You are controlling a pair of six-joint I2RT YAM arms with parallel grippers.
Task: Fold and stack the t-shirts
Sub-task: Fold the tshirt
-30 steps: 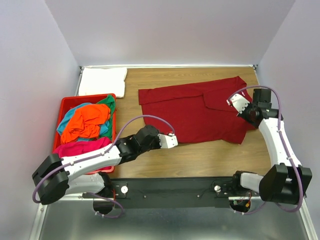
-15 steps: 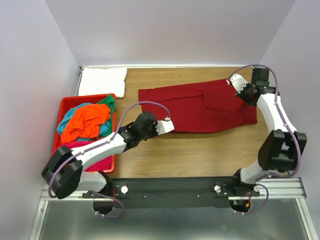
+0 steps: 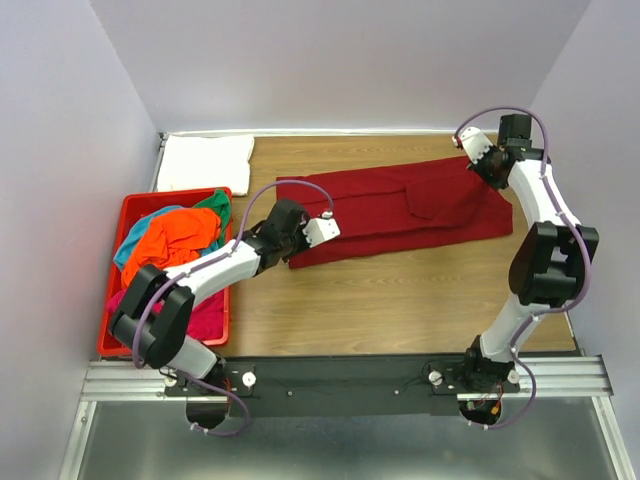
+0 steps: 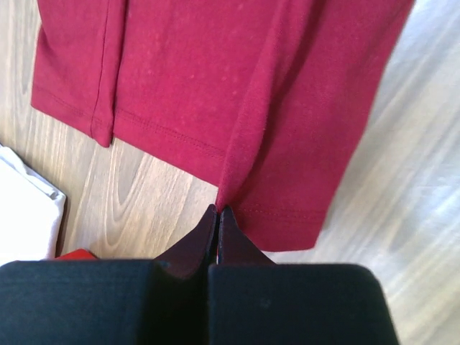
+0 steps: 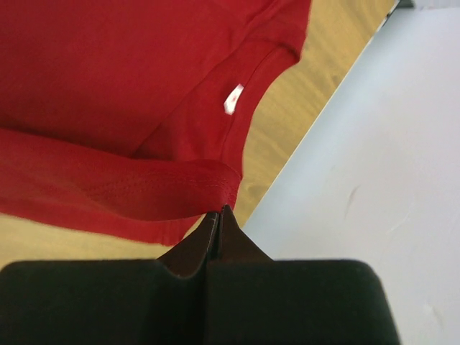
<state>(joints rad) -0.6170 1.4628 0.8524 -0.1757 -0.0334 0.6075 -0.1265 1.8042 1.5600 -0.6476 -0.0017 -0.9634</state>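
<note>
Just wht tag (image 5: 231, 99), dk red tee (image 5: 108, 65)

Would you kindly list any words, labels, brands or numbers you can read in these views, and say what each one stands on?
None can be read.
The only label is a small white tag inside the collar of the dark red t-shirt; it is too blurred to show any print.
Nothing else in the three views bears lettering.
</note>
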